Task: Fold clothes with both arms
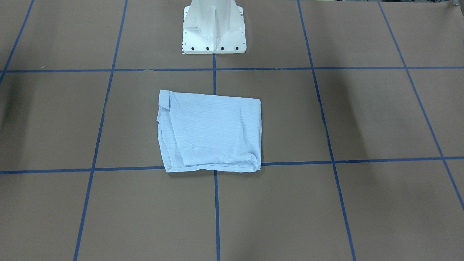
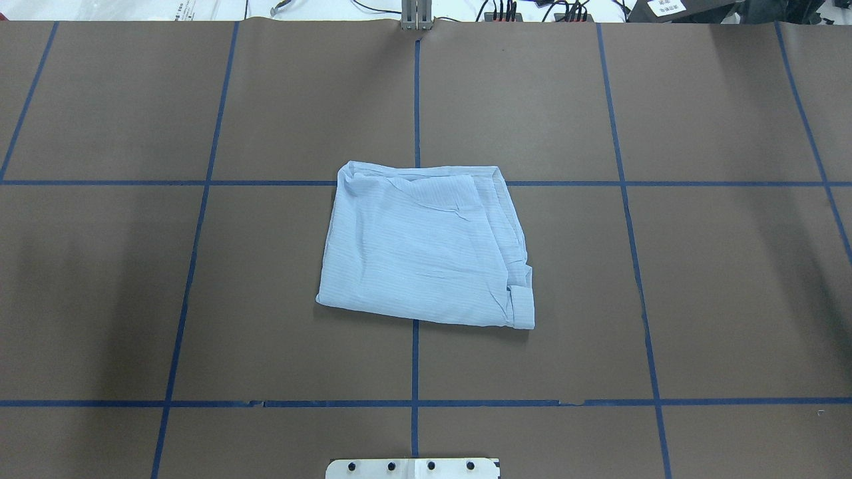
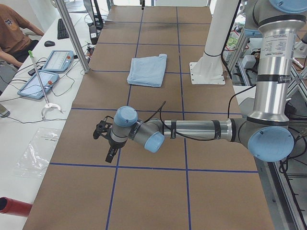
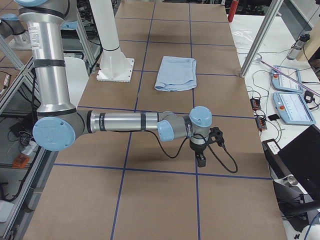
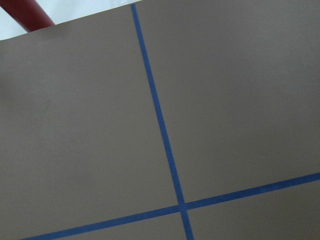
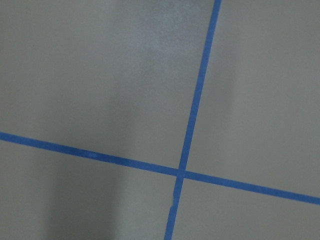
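Blue and thin, the shirt (image 2: 426, 249) lies folded into a rough square in the middle of the table (image 2: 732, 299). It is flat. On the side toward the table's right end you can see the edges of the layers stacked up. Its far edge sits on one of the blue tape lines (image 2: 133, 182) that cross the brown table top. The white base (image 1: 214, 29) stands near the shirt, at the robot's edge of the table, and does not touch it.

Nothing is holding the shirt. The left arm (image 3: 192, 129) reaches out low over the table near the left end, well apart from the shirt. Its left gripper (image 3: 110, 154) points down at the bare brown top. I cannot tell if its fingers are apart or together. The right arm (image 4: 125, 121) does the same near the right end, and its right gripper (image 4: 201, 161) points down too. I cannot tell its state either.

Both wrist views show mostly brown table and crossing blue tape.

A person (image 3: 12, 33) sits beside the far edge, near two tablets (image 3: 48, 72).
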Motion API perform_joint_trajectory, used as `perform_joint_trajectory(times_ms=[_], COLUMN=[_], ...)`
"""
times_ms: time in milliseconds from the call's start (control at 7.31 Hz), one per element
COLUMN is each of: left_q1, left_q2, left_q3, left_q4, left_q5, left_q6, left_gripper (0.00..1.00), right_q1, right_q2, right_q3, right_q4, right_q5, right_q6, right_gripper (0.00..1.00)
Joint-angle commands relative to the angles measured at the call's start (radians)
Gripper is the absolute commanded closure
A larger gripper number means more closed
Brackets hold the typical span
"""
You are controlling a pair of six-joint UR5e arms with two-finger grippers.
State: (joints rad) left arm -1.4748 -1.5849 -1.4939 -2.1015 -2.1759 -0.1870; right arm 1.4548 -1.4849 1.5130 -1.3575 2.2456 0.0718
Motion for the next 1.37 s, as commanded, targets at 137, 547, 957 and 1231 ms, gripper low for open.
perform_joint_trajectory(times_ms=[137, 547, 957, 1231], left_q1=[-0.002, -0.105, -0.124, -0.125], left_q2=[0.002, 0.03, 0.019, 0.019], left_q3=[-0.158, -0.08, -0.089, -0.108], left_q4=[0.396, 0.411, 0.413, 0.414], left_q5=[-0.02, -0.222, -0.208, -0.206], left_q6=[0.007, 0.21, 0.218, 0.21], left_gripper=[0.0, 0.0, 0.0, 0.0], right_q1=[0.07, 0.085, 0.122, 0.137], right_q2=[0.026, 0.003, -0.079, -0.141], right_q3=[0.006, 0.0, 0.007, 0.025], right_q4=[-0.151, -0.16, -0.062, 0.006], right_q5=[0.188, 0.224, 0.221, 0.197], right_q6=[0.111, 0.111, 0.108, 0.108], right_gripper=[0.0, 0.0, 0.0, 0.0])
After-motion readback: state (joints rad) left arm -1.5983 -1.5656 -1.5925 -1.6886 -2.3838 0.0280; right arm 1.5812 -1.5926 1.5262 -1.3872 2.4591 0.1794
